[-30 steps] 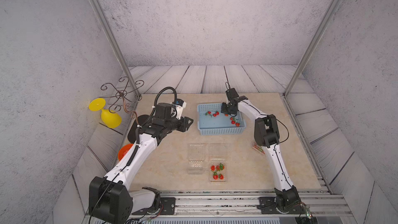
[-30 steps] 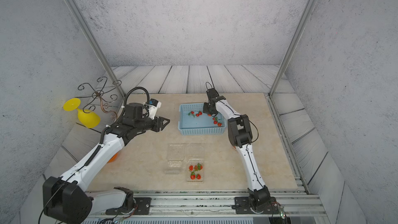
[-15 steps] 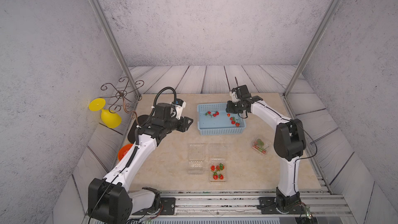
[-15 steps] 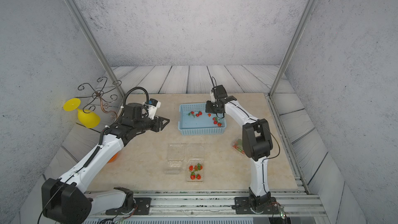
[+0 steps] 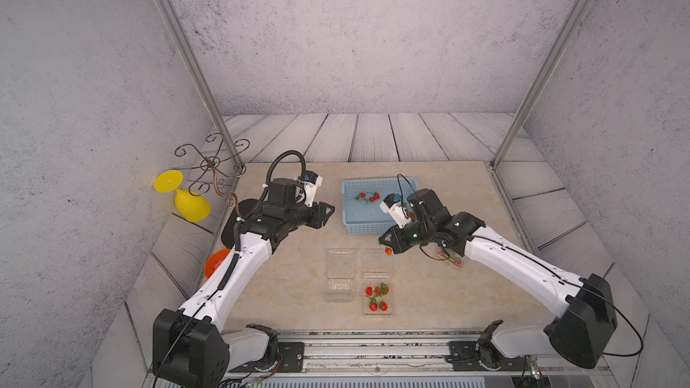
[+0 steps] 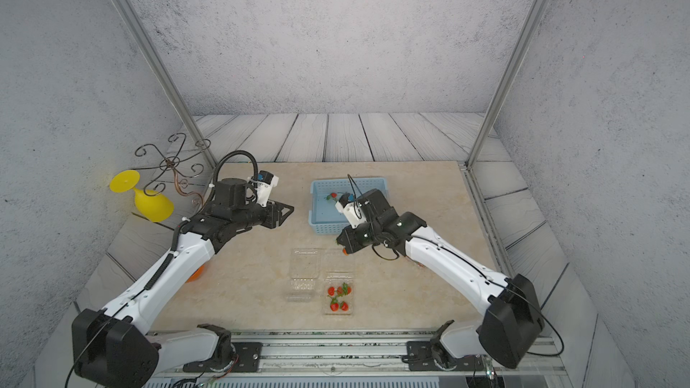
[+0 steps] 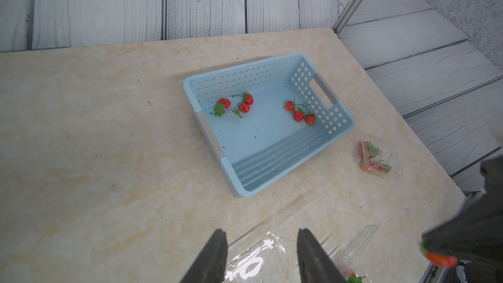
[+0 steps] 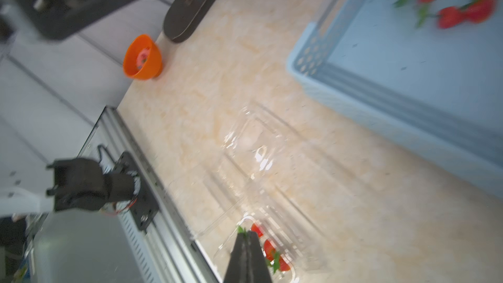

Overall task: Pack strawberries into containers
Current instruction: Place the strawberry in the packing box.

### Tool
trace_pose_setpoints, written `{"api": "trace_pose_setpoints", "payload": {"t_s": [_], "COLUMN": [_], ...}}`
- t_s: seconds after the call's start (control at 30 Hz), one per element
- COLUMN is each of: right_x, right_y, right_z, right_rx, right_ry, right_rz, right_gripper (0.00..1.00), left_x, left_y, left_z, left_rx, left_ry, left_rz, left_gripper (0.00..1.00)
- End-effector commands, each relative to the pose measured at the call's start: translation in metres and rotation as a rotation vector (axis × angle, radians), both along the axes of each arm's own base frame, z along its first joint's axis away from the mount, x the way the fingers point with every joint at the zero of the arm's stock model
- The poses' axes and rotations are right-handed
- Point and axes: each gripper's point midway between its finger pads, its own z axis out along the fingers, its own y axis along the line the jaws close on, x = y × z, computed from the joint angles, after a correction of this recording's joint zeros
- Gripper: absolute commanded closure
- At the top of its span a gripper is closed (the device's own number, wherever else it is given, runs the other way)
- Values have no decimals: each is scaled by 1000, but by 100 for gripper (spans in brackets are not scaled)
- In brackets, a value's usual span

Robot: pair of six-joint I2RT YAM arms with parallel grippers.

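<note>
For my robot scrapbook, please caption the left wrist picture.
Six strawberries lie in the blue basket beyond the open left hand; the right hand holds one strawberry.

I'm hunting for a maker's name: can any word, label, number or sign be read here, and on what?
No readable text anywhere.
Blue patch on the left arm's white camera block: too small to read.
Blue patch on the right arm's white camera block: too small to read.
The blue basket and clear containers show no print.

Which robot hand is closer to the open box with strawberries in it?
Right. The right gripper, pinching a strawberry, hovers over the far end of the open box; the left gripper is farther off, beside the blue basket.
</note>
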Motion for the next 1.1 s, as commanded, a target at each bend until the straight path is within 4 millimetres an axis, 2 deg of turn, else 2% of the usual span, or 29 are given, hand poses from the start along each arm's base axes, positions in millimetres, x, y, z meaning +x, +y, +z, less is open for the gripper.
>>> {"api": "trace_pose_setpoints", "payload": {"t_s": [0.0, 0.1, 0.2, 0.37, 0.47, 0.7, 0.77, 0.97, 1.07], "right_x": [-35, -55, -65, -80, -82, -78, -78, -84, -85], "right_y": [0, 8, 16, 20, 16, -6, -10, -4, 0], "right_z": [-34, -66, -92, -118, -117, -93, -91, -104, -118], "right_rx": [-61, -106, -128, -213, -222, -214, -209, -186, -197], "right_ry": [81, 104, 110, 113, 88, -15, -31, -3, 21], "right_rz": [81, 138, 174, 209, 205, 147, 139, 168, 181], "right_gripper": [99, 99, 99, 99, 99, 99, 99, 99, 99], "left_x": [-1, -2, -5, -14, -19, -31, -32, -34, -35], "left_y": [-1, -2, -6, -17, -23, -43, -47, -51, -50], "left_z": [-2, -1, -3, -9, -8, -15, -18, -18, -19], "left_rx": [-16, -22, -18, 25, 40, 80, 78, 65, 56], "left_ry": [9, 11, 16, 23, 16, 24, 33, 33, 37], "left_rz": [-11, -11, -21, -46, -57, -93, -98, -93, -85], "left_gripper": [54, 54, 54, 54, 54, 54, 54, 54, 54]}}
